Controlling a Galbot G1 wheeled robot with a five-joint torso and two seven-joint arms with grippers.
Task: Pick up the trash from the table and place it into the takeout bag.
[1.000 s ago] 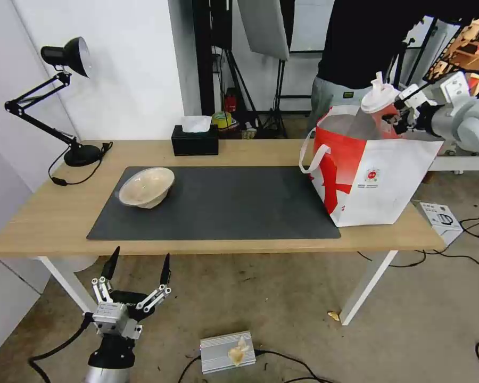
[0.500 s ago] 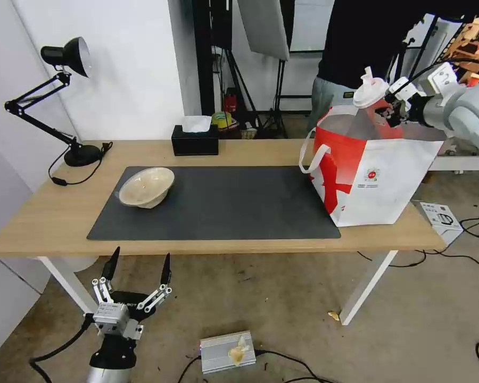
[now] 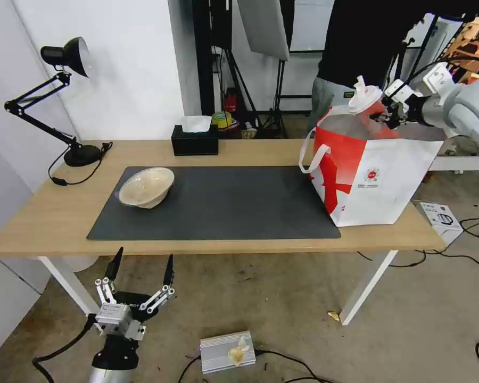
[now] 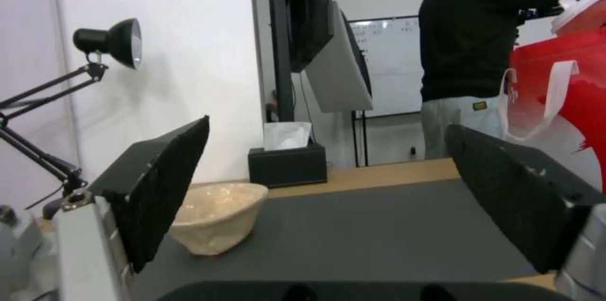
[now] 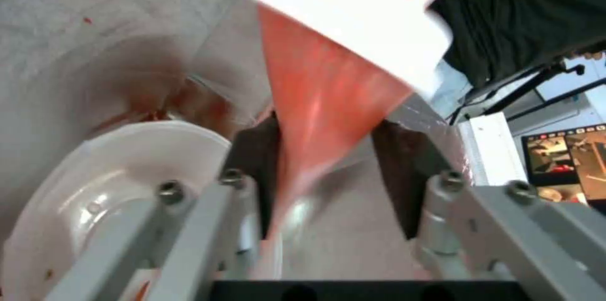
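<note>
A red cup (image 3: 368, 103) with a white lid and straw hangs tilted over the open top of the takeout bag (image 3: 372, 175), with my right gripper (image 3: 389, 110) opening around it. In the right wrist view the cup (image 5: 322, 92) sits between the two fingers of that gripper (image 5: 325, 149). Below it a white plastic bowl (image 5: 94, 187) lies on the bag's foil lining (image 5: 94, 31). A shallow beige bowl (image 3: 146, 186) rests on the left end of the dark mat (image 3: 223, 207). My left gripper (image 3: 141, 265) is open, low in front of the table's front edge (image 3: 213, 246), and faces the beige bowl (image 4: 218, 216).
A black tissue box (image 3: 195, 139) stands at the table's back edge, and a black desk lamp (image 3: 69, 96) at the back left. A person in black stands behind the bag. On the floor lie a grey box (image 3: 228, 352) and cables.
My right gripper has carried the red cup slightly to the left, and it still hangs over the bag's opening. The left arm has barely shifted.
</note>
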